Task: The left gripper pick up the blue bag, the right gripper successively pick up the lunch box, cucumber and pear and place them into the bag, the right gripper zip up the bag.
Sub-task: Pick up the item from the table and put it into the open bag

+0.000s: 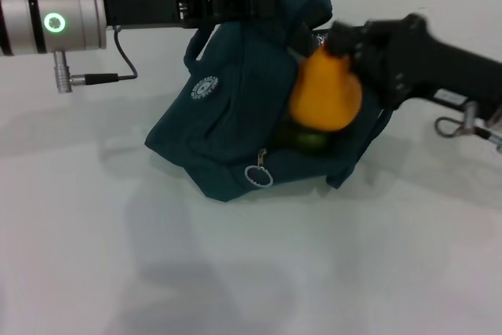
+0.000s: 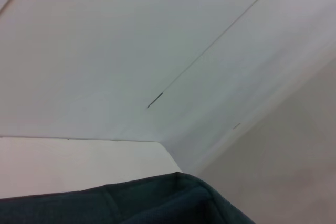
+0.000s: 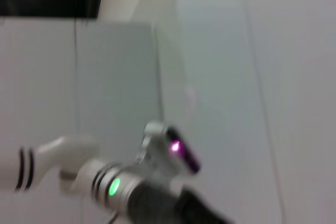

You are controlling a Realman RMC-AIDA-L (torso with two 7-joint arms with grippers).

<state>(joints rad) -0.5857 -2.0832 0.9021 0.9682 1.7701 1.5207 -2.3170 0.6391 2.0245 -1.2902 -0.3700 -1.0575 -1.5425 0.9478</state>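
The dark blue-green bag stands on the white table, its top held up by my left gripper, which is shut on the bag's upper edge. A strip of the bag's fabric shows in the left wrist view. My right gripper comes in from the right and is shut on the top of the yellow-orange pear, holding it at the bag's open mouth. The green cucumber lies inside the opening just under the pear. The lunch box is hidden.
The white table spreads wide in front of the bag. A metal zipper ring hangs on the bag's front. The right wrist view shows my left arm against a wall.
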